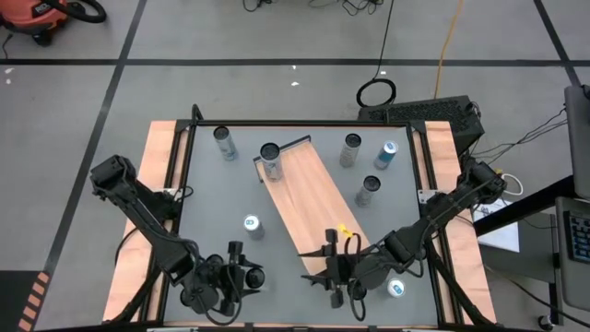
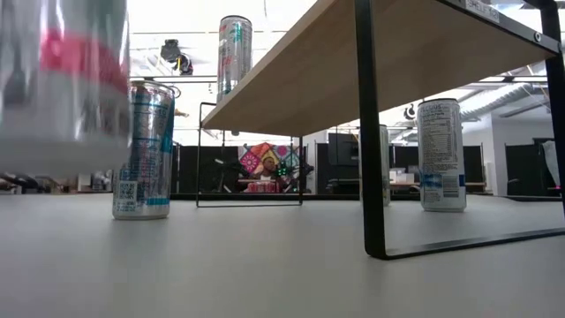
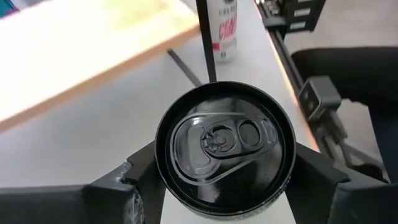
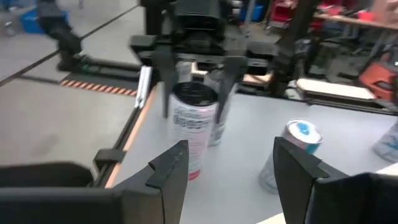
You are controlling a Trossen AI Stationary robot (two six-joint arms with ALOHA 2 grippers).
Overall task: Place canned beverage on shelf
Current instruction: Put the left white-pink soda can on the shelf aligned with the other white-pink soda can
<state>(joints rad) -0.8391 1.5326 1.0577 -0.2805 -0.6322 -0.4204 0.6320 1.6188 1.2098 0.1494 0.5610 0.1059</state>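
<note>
On the grey tabletop [image 1: 212,198], near edge: black-topped can [image 3: 224,143] clamped between the left gripper [image 3: 225,163] fingers [image 3: 134,177], hanging clear of the surface in the low view, just off the shelf's [image 1: 309,189] near corner. Raised on black legs, running diagonally across the middle, carrying one can [image 1: 270,159] at its far end. Beside the near end, right gripper [image 4: 230,168] with fingers apart around nothing; more cans [image 1: 369,191] standing around.
</note>
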